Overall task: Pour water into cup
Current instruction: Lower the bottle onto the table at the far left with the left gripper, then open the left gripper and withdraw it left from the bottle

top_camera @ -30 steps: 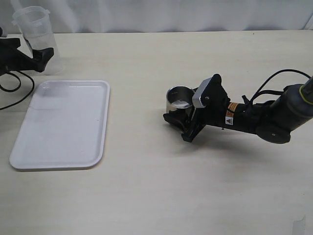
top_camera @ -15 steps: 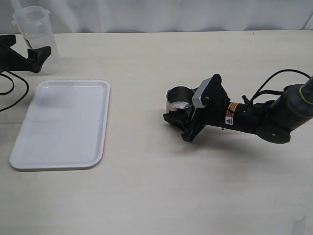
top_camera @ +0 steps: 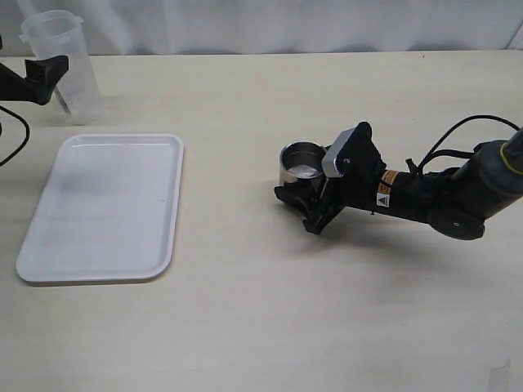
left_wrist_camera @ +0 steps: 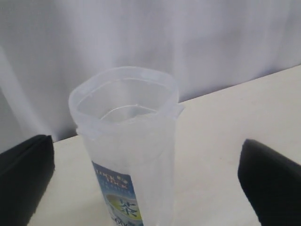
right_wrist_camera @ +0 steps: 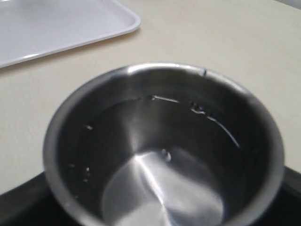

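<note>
The water (right_wrist_camera: pixel 162 188) lies shallow and shiny in the cup (top_camera: pixel 301 161). The cup stands on the table (top_camera: pixel 245 310) between the jaws of the right gripper (top_camera: pixel 298 186), which are closed against its sides. A tray (top_camera: pixel 106 204) lies well beyond those fingertips. The left gripper (left_wrist_camera: pixel 146 160) is spread wide and holds nothing. A beaker (left_wrist_camera: pixel 127 155) stands upright between its fingers (left_wrist_camera: pixel 23 179), touching neither.

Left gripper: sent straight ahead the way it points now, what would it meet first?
The translucent plastic beaker. In the left wrist view it stands dead ahead, between the open fingers of the left gripper. How far off it is remains unclear, but nothing shows before it.
</note>
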`<move>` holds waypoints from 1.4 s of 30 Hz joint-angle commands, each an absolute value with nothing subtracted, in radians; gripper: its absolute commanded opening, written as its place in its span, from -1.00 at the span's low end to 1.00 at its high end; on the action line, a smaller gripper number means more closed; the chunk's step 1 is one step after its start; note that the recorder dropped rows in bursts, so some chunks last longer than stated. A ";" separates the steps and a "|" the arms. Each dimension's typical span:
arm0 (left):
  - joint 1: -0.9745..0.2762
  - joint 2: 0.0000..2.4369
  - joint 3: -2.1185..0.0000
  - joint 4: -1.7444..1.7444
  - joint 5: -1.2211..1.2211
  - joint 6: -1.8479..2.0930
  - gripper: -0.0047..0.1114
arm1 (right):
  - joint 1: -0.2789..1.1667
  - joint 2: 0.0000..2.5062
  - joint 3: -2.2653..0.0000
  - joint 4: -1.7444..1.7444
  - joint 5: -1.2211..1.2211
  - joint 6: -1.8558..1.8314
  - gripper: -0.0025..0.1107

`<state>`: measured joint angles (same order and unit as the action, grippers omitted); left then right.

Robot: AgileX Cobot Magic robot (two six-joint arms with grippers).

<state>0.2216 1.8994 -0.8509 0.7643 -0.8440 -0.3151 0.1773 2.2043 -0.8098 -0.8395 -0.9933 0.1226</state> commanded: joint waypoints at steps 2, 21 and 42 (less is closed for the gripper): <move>0.225 1.853 -0.839 0.768 -0.844 -0.334 0.89 | 0.178 2.200 -0.814 -0.834 -1.023 0.120 -0.88; 0.225 1.726 -0.839 0.766 -0.690 -0.376 0.89 | 0.178 2.200 -0.814 -0.834 -1.042 0.120 -0.88; 0.224 1.711 -0.833 0.776 -0.682 -0.471 0.89 | 0.178 2.200 -0.814 -0.834 -1.042 0.120 -0.88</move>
<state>0.2216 1.7270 -0.8420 0.7707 -0.6855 -0.4515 0.1773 2.2058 -0.8098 -0.8395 -0.9933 0.1208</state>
